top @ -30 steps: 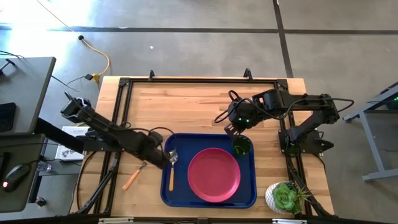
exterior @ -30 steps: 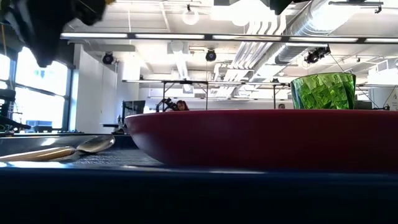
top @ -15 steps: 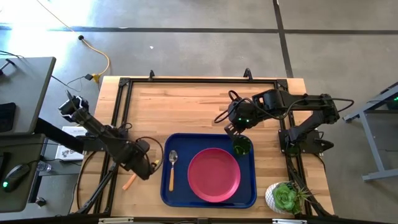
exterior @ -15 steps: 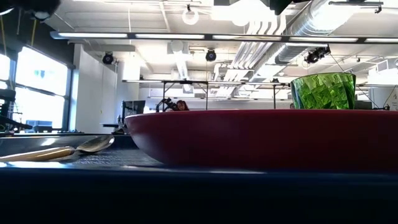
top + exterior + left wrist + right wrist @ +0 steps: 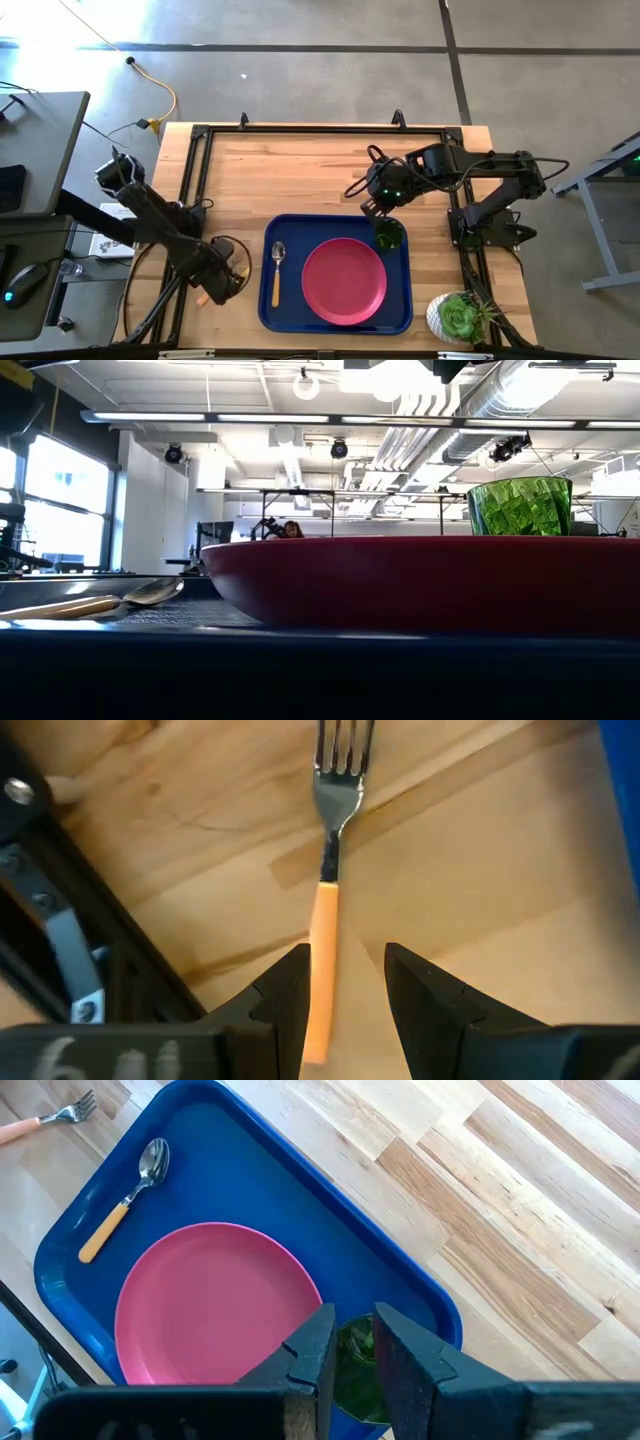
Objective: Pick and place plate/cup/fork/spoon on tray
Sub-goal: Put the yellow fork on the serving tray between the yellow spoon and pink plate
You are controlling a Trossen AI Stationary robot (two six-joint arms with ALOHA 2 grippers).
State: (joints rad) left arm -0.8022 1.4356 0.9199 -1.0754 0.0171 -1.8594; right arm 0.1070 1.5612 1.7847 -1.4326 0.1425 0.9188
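Note:
The orange-handled fork (image 5: pixel 327 870) lies flat on the wooden table left of the blue tray (image 5: pixel 290 312); its handle end shows in the high view (image 5: pixel 203 298). My left gripper (image 5: pixel 345 960) is open above the fork's handle, which lies close to one finger without visible touch. The pink plate (image 5: pixel 343 281), the spoon (image 5: pixel 277 272) and the green cup (image 5: pixel 389 235) rest on the tray. My right gripper (image 5: pixel 348 1330) hovers over the tray's far right corner, well above the cup (image 5: pixel 352 1370), its fingers slightly apart and holding nothing.
A green succulent in a white pot (image 5: pixel 458 317) stands at the table's near right corner. The black frame rail (image 5: pixel 70 920) runs along the table's left edge, close to the fork. Bare wood (image 5: pixel 300 170) lies beyond the tray.
My left gripper has left the spoon on the tray and gone toward the table's left and near edges, ending above the fork. The spoon, plate and cup have stayed in place.

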